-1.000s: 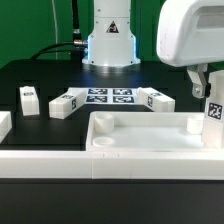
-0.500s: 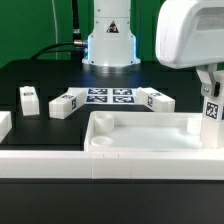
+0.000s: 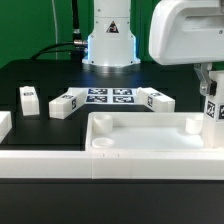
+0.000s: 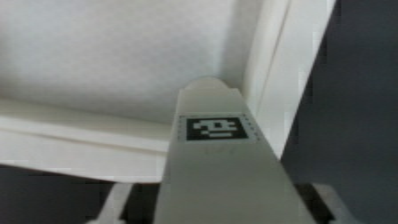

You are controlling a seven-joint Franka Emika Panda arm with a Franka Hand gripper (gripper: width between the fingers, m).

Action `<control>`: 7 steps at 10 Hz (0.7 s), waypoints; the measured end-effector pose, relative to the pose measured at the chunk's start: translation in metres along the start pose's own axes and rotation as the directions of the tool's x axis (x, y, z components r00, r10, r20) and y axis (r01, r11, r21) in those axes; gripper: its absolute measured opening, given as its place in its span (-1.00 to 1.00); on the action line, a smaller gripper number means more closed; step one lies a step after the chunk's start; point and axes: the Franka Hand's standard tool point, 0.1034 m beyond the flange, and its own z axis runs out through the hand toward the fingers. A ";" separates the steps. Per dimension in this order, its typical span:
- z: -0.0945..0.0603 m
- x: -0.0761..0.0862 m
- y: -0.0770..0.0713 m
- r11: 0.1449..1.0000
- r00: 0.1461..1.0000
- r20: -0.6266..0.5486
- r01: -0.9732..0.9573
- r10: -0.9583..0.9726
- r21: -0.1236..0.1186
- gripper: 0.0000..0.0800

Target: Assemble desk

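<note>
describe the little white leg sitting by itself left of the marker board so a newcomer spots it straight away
Start at the big white tabletop in front, then the marker board behind it. Two legs lie beside the board, one at each end; the lone leg sits further toward the exterior view's left, apart from everything, lying flat with its end toward the camera.
</note>
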 end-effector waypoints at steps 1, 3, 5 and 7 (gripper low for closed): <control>0.000 0.001 0.000 0.994 0.994 -0.014 -0.108 0.108 0.005 -0.28; 0.000 0.002 0.000 0.952 0.952 -0.029 -0.305 0.306 0.020 -0.28; 0.000 0.003 0.006 0.915 0.915 -0.031 -0.402 0.403 0.016 -0.27; 0.000 0.003 0.013 0.882 0.882 -0.032 -0.470 0.470 0.009 -0.27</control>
